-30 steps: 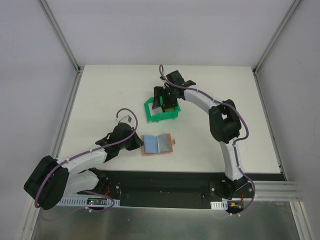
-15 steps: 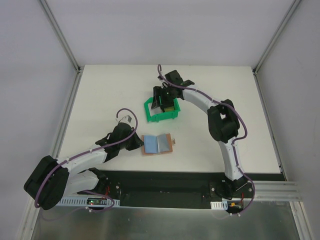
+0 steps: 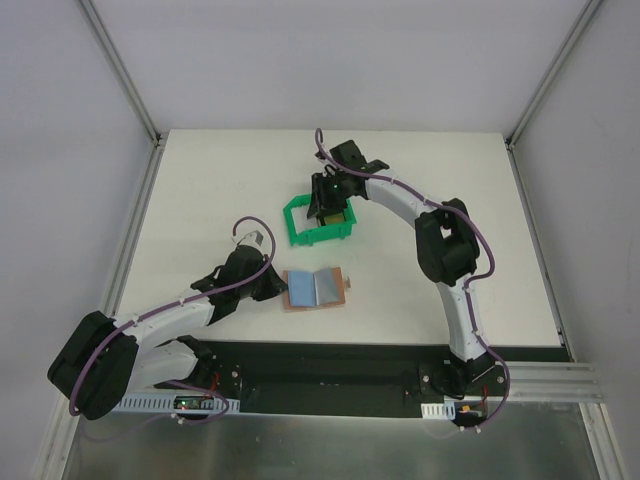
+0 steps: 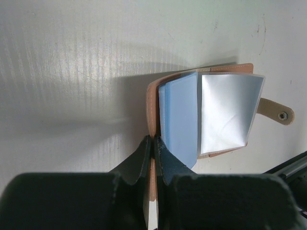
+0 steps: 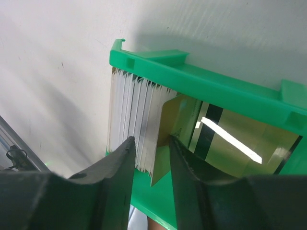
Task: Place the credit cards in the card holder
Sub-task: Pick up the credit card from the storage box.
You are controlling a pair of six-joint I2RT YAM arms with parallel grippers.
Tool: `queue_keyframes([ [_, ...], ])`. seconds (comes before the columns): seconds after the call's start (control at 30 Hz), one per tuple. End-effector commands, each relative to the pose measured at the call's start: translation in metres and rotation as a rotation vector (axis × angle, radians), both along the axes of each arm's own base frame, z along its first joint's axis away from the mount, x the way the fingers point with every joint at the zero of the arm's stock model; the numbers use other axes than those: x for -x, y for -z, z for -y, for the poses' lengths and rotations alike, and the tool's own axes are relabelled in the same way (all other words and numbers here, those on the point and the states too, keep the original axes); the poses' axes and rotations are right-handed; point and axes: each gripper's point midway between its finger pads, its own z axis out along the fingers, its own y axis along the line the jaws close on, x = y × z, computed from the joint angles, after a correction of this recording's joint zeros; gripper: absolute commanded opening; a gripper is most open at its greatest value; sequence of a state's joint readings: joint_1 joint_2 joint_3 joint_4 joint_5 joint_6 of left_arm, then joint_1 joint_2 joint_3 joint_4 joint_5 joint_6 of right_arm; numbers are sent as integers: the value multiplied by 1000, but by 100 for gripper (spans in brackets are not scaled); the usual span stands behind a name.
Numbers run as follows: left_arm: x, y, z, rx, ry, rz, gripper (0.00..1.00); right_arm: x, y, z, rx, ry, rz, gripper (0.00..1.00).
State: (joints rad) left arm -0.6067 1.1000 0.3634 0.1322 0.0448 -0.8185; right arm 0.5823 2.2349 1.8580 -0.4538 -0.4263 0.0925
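The card holder (image 3: 317, 288) lies open on the table, tan leather outside, blue-grey pockets (image 4: 182, 115) inside, with a clear sleeve and a snap tab (image 4: 280, 114). My left gripper (image 3: 270, 284) (image 4: 153, 141) is shut on the holder's tan left edge. The credit cards stand in the green bin (image 3: 300, 232): a row of white-grey cards (image 5: 127, 110) on edge, a gold-olive card (image 5: 180, 115) leaning beside them, and another olive card (image 5: 240, 143) lying flat. My right gripper (image 3: 328, 206) (image 5: 151, 143) reaches down into the bin. Its jaws are still apart and straddle the last white cards and the gold card's corner.
The green bin's rim (image 5: 201, 79) rises just beyond my right fingers. White table surface surrounds the bin and the holder. Frame posts stand at the far corners, and the black base rail (image 3: 330, 360) runs along the near edge.
My right gripper's jaws have narrowed around the cards in the green bin, and the bin has shifted slightly left. The left arm and the card holder have not moved.
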Motion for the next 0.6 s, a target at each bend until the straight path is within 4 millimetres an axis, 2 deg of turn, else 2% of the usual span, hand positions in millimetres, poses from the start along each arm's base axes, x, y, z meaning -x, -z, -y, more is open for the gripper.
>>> queue_keyframes([
  [0.0,-6,-9,1,1,9,33,0,-3,-26,-7,-33,-10,38,33],
  [0.1,-7,-10,0,1,6,38,0,-4,-26,-6,-24,-9,41,24],
  [0.3,-7,-9,0,1,7,35,0,-7,-29,-5,-11,-4,57,13],
  [0.57,-5,-9,1,3,14,37,0,-18,-30,9,78,16,117,5],
])
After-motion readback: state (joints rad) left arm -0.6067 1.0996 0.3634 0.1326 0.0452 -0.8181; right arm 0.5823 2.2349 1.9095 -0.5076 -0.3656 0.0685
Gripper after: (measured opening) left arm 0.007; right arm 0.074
